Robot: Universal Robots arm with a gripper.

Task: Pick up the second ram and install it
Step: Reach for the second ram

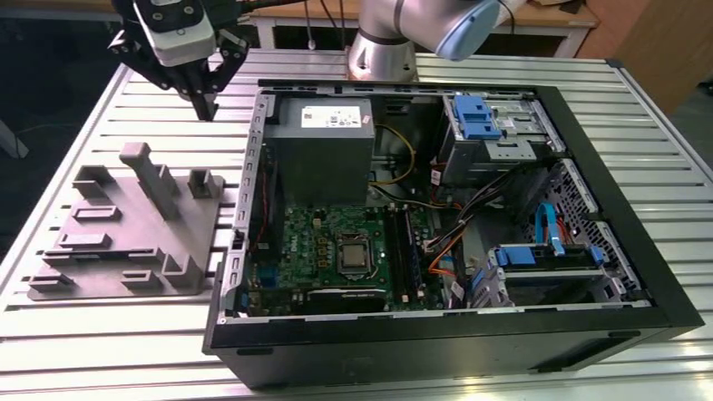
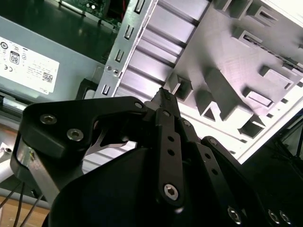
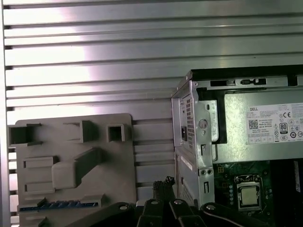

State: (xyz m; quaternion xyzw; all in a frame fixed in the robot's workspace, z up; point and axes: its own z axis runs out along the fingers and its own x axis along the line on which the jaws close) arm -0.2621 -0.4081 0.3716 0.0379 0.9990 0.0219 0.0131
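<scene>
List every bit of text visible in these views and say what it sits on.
White label on the grey power-supply box: "DELL" and an "80" badge; the rest is fine print, too small to read reliably.
Green motherboard: any markings too small to read.
Grey holder tray: no text.

Exterior view: set high, looking obliquely down over the whole open computer case (image 1: 446, 342) on the slatted surface (image 1: 100, 351). First wrist view: aimed straight down from well above. Second wrist view: closer, tilted, looking past the hand (image 2: 163, 97). Shared by all three: grey holder tray (image 1: 206, 234) and power-supply box (image 1: 323, 159).
</scene>
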